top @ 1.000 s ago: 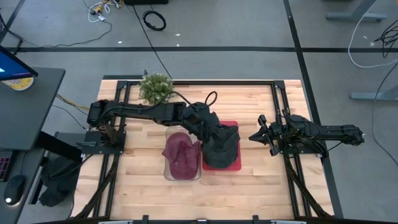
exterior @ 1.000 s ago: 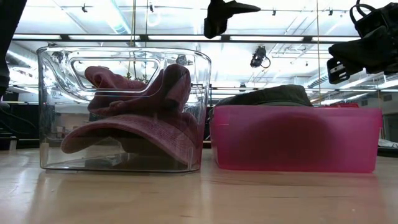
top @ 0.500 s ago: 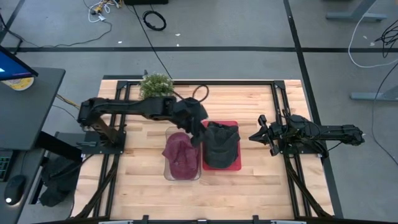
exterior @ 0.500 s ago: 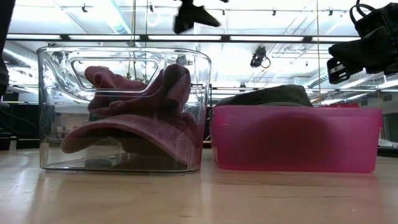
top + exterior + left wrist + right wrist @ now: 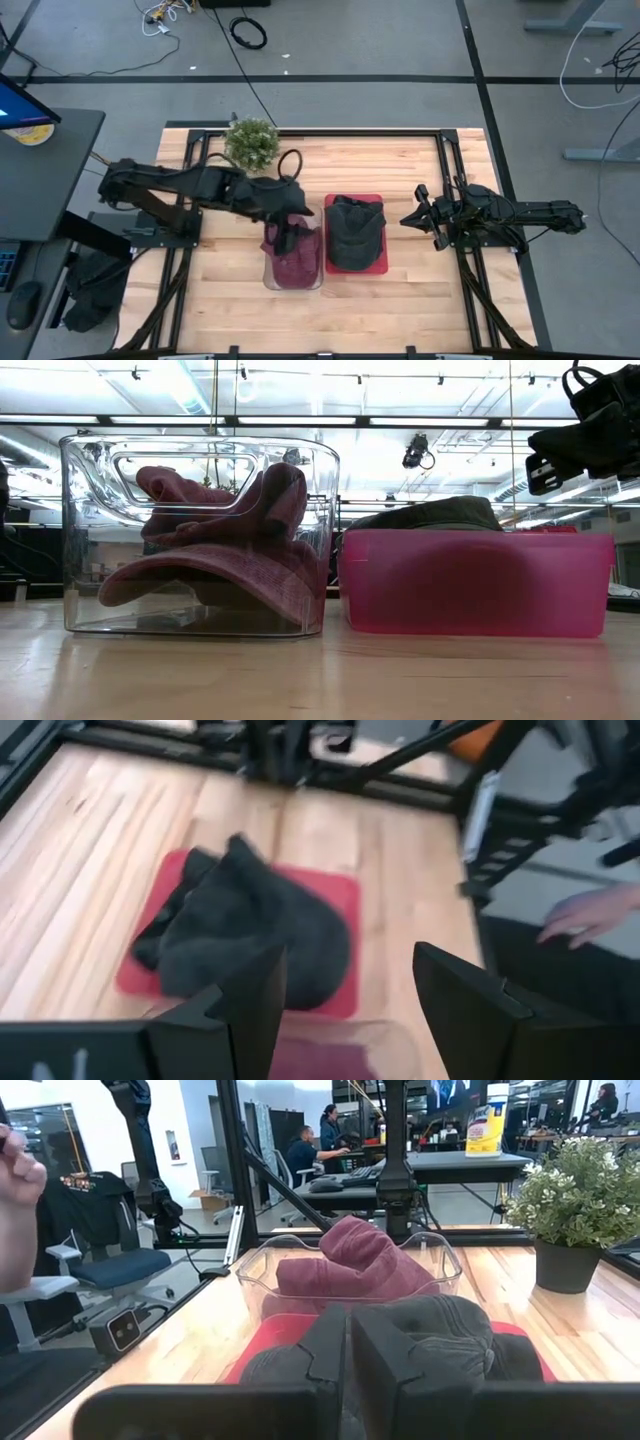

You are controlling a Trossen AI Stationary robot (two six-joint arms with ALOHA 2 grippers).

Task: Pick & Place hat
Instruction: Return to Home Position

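A dark grey hat point(image 5: 355, 230) lies in a red tray point(image 5: 378, 262) at mid-table; its crown point(image 5: 430, 515) rises above the tray's wall point(image 5: 475, 585). A maroon hat point(image 5: 295, 262) sits in a clear bin point(image 5: 270, 278) left of the tray, also seen in the low view as maroon hat point(image 5: 210, 560). My left gripper point(image 5: 288, 236) hovers open over the clear bin, holding nothing; its wrist view looks past open fingers point(image 5: 250, 995) at the dark hat point(image 5: 250, 935). My right gripper point(image 5: 415, 218) waits shut, right of the tray.
A potted plant point(image 5: 250, 142) stands near the table's far edge, left of centre. A person's hand point(image 5: 590, 915) shows beyond the table's near side. Bare wood lies along the near edge in front of both containers.
My left gripper has drawn back from above the dark hat in the red tray toward the table's left, ending over the clear bin; in the low view it has left the top of the picture. The dark hat stays in the tray.
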